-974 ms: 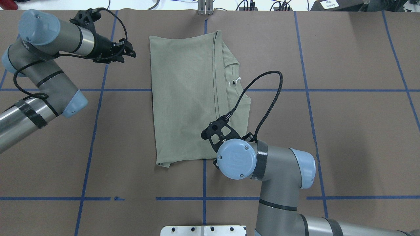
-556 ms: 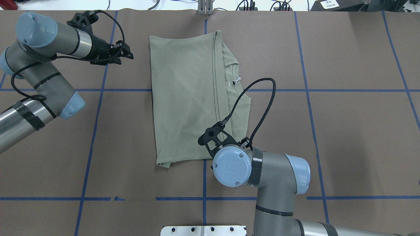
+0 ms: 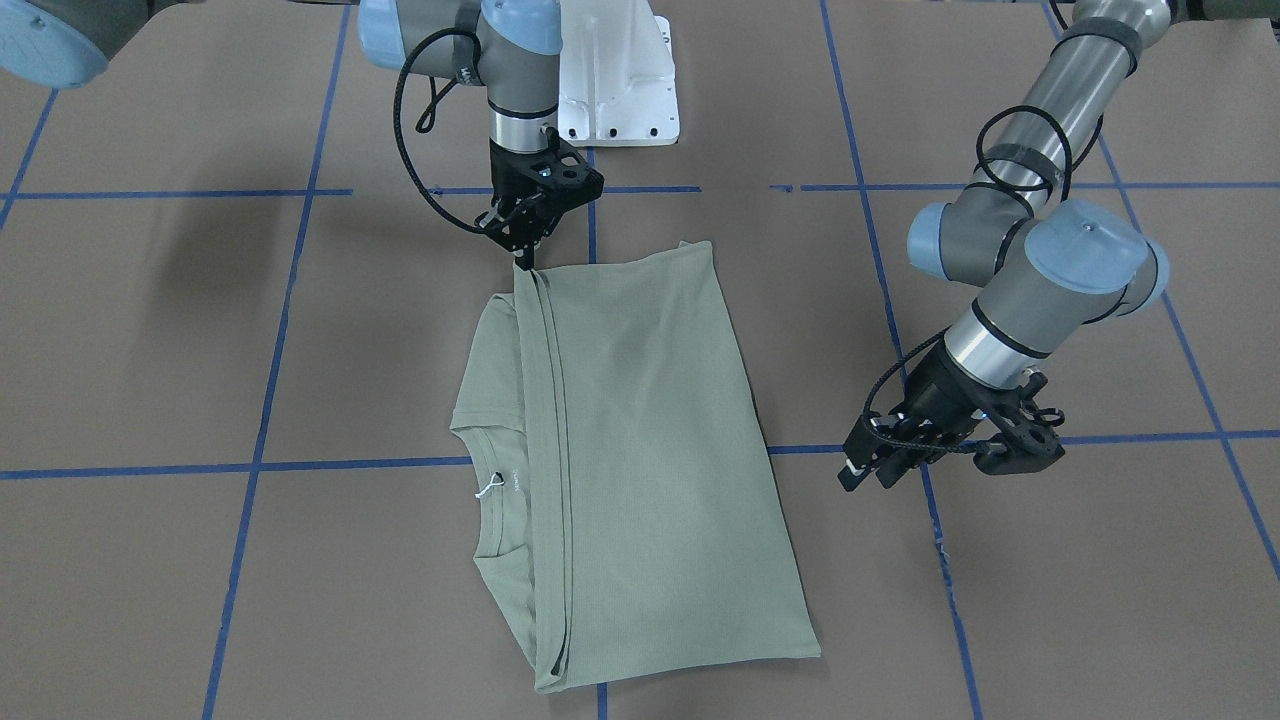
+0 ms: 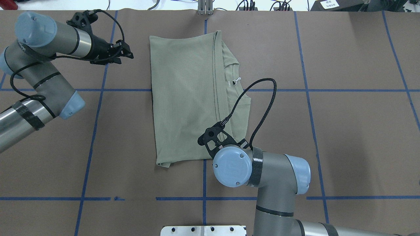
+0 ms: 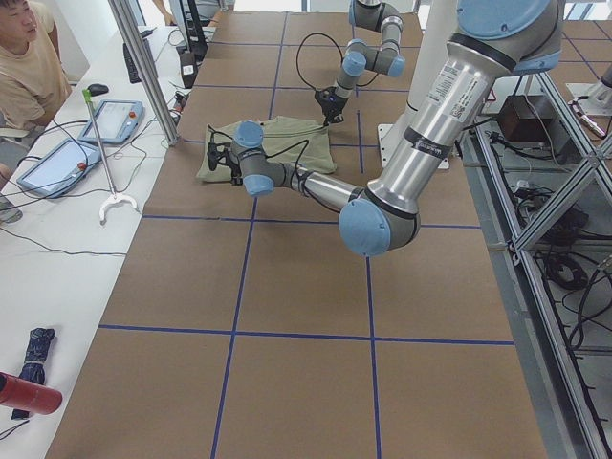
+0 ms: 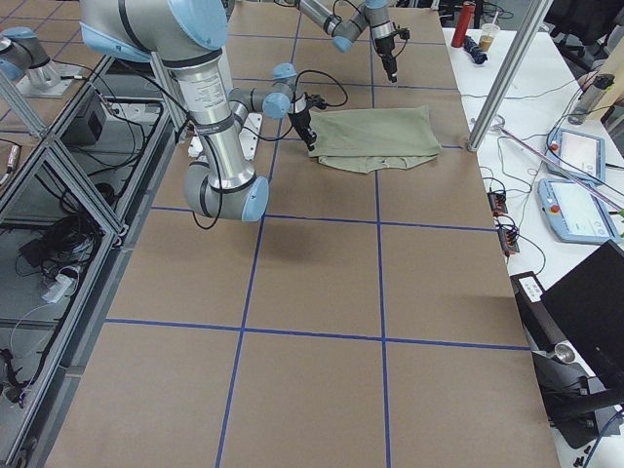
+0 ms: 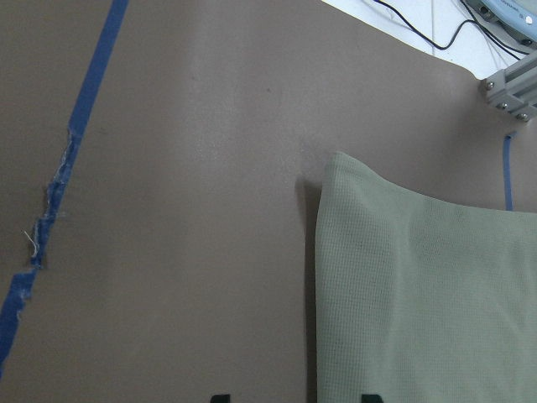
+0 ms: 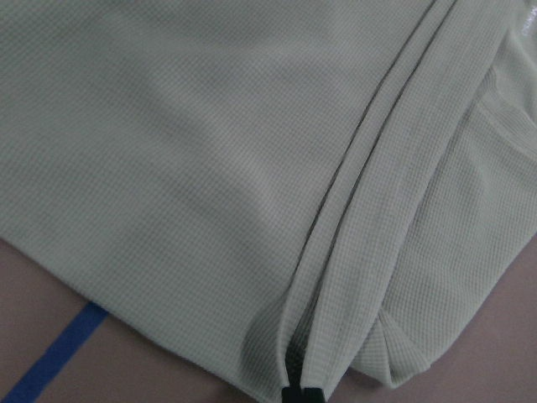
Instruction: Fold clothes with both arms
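Your left arm [image 4: 46, 82] and right arm [image 4: 275, 177]: silver-grey tubes, light-blue screw-studded caps [image 4: 232, 167], black bands [image 4: 257, 167] (right's cable [image 4: 276, 89] loops at 1 o'clock).

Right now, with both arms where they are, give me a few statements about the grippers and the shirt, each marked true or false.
1. The right gripper is shut on the shirt, at the end of its folded edge nearest the robot. True.
2. The left gripper grips a corner of the shirt. False: it is open, holds nothing and is off to the side of the shirt, over the table.
3. The collar shows partly, beside the layer folded over it. True.
4. The shirt hangs in the air between the two arms. False: it lies folded on the table.
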Robot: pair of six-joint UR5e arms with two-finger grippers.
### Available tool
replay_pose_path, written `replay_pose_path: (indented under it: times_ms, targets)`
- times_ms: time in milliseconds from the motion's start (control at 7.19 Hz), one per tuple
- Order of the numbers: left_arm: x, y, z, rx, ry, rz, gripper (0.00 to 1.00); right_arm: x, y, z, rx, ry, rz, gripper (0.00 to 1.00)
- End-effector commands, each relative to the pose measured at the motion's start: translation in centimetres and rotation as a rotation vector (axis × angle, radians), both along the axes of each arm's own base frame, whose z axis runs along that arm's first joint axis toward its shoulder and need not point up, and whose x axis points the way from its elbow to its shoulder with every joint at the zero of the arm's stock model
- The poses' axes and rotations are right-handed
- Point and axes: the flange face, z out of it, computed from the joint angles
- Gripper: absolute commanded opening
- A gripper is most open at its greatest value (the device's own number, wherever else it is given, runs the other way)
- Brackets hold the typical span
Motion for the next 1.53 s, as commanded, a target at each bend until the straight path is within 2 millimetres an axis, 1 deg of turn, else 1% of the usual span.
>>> replay_pose_path:
  times_ms: [0,139,278,417,556,696,835,974,1113,1252,1391]
  targets:
    - [0.0,0.2,-0.5,-0.012,0.013,-0.007,0.61,1.1,-0.1,-0.6,0.006,-0.018,-0.005,0.00]
    - [0.0,0.2,-0.7,-0.010,0.016,-0.005,0.61,1.7,-0.6,-0.6,0.007,-0.020,0.002,0.00]
    - [0.1,0.2,-0.8,-0.010,0.017,-0.006,0.61,2.5,-0.4,0.9,-0.004,-0.008,0.012,0.00]
    - [0.1,0.2,-0.9,-0.013,0.020,-0.007,0.61,4.2,-0.2,4.0,-0.036,-0.009,0.054,0.00]
    - [0.2,0.3,-1.5,-0.013,0.029,-0.009,0.61,5.7,0.7,8.8,-0.104,-0.017,0.127,0.00]
    - [0.1,0.4,-2.3,-0.009,0.041,-0.011,0.61,5.9,1.6,8.9,-0.174,-0.102,0.197,0.00]
    - [0.0,0.7,-3.3,-0.010,0.061,-0.017,0.61,5.7,1.9,8.4,-0.210,-0.120,0.186,0.03]
    - [-0.1,0.8,-3.8,-0.019,0.068,-0.021,0.61,5.7,2.0,8.2,-0.224,-0.124,0.176,0.17]
    - [-0.2,0.9,-4.2,-0.021,0.076,-0.024,0.61,6.0,1.4,8.1,-0.223,-0.128,0.186,0.33]
    - [-0.2,0.9,-4.0,-0.023,0.074,-0.026,0.61,6.6,0.4,7.9,-0.227,-0.136,0.204,0.53]
    - [-0.2,0.9,-4.0,-0.024,0.074,-0.026,0.61,7.0,-0.4,7.5,-0.256,-0.155,0.224,0.63]
